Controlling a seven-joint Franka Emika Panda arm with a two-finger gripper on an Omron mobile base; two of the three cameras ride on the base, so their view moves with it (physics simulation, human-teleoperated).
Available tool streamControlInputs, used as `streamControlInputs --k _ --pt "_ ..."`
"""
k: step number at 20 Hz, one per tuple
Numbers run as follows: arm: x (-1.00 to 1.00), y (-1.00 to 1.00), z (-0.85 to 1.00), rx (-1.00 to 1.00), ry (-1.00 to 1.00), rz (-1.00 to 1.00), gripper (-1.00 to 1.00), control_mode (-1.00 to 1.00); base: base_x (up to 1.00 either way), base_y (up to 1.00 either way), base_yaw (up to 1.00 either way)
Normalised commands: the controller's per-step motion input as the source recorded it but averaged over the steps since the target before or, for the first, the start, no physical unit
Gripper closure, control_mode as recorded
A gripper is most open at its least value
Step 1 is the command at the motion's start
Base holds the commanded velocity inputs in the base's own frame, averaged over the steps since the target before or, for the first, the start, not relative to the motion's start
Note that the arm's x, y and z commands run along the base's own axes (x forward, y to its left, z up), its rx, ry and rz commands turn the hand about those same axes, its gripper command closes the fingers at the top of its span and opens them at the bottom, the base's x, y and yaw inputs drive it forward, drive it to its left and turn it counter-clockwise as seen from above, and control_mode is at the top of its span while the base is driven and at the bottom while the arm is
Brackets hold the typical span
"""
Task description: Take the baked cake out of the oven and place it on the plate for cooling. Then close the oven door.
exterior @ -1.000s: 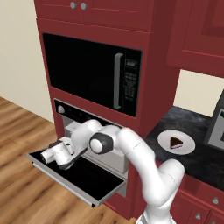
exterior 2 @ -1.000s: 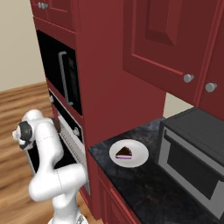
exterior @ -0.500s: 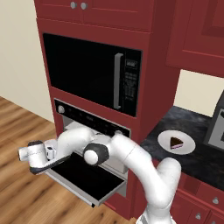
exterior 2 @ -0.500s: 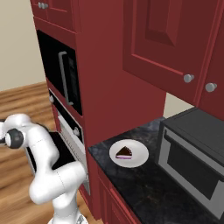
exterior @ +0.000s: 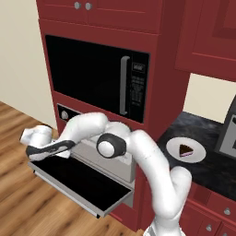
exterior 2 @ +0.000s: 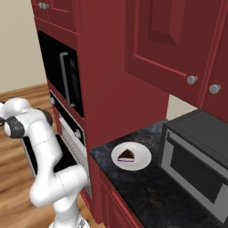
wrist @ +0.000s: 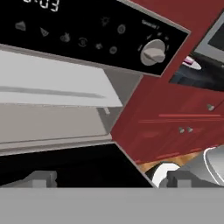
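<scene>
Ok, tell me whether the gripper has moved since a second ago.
Yes. In the left base view the gripper has swung left, from over the open oven door to its left edge.

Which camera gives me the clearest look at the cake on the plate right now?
The right base view: the baked cake sits unobstructed on the plate. The left base view shows it smaller, at the far right. The hand view catches a thin tilted sliver of the plate's edge.
</scene>
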Motion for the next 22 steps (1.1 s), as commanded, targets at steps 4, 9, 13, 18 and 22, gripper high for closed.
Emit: streamControlInputs --k 4,9,13,18,22 --pt "-1.00 -0.75 -0.02 0.60 -0.07 -0.03 -1.00 -1.00 0.00 0.00 0.00" --pt "-1.00 -0.73 -0.03 0.60 -0.11 -0.01 -1.00 -1.00 0.00 0.00 0.00" --pt "-1.00 -0.62 0.00 0.60 -0.18 -0.01 -1.00 -1.00 0.00 0.00 0.00" --pt "-0.93 -0.29 0.09 0.46 -0.36 -0.05 -1.00 -1.00 0.00 0.00 0.00" --pt "-0.50 0.00 0.31 0.27 -0.14 -0.02 -1.00 -1.00 0.00 0.00 0.00"
